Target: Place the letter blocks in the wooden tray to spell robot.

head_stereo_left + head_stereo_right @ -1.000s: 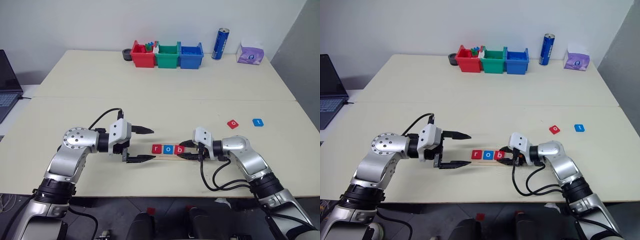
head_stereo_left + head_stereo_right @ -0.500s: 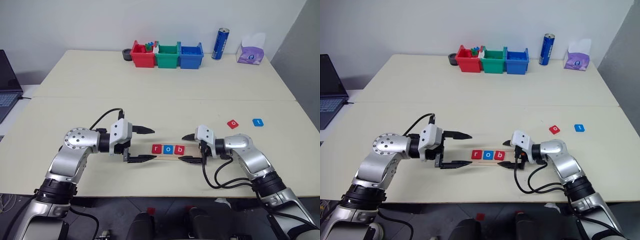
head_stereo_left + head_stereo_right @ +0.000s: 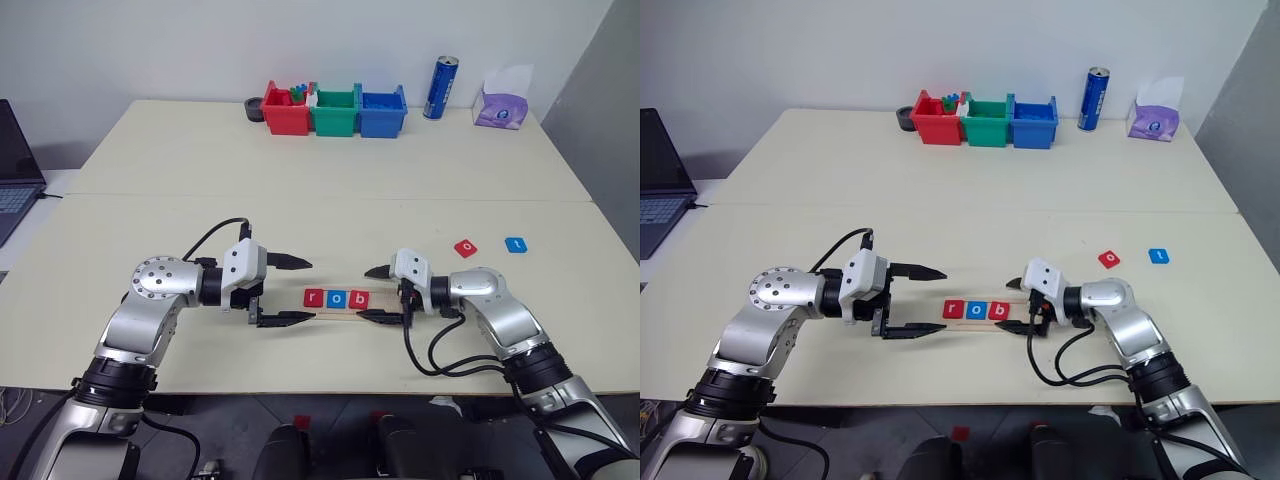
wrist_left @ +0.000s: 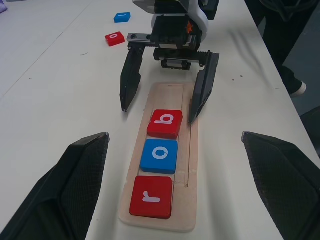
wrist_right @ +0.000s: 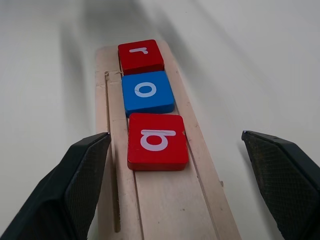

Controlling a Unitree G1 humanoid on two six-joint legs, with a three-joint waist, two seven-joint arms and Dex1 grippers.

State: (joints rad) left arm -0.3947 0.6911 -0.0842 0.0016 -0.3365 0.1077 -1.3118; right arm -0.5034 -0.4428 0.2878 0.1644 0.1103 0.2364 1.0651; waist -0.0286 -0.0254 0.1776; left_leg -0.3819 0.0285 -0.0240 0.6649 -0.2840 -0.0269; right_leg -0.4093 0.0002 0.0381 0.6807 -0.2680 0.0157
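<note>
Both hands spread and empty: left hand (image 3: 288, 291) and right hand (image 3: 376, 294) flanking wooden tray (image 4: 172, 91) holding blocks r (image 4: 151, 197), o (image 4: 159, 156), b (image 4: 164, 123); red block (image 3: 466, 248) and blue block (image 3: 515, 244) loose on counter (image 3: 300, 150).

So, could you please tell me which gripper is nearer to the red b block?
Right. The right gripper sits open just past the red b block, at the wooden tray's empty end. The left gripper is open beyond the r block, two tiles farther.

"r", "o", "b" on tray blocks (image 4: 158, 155)
</note>
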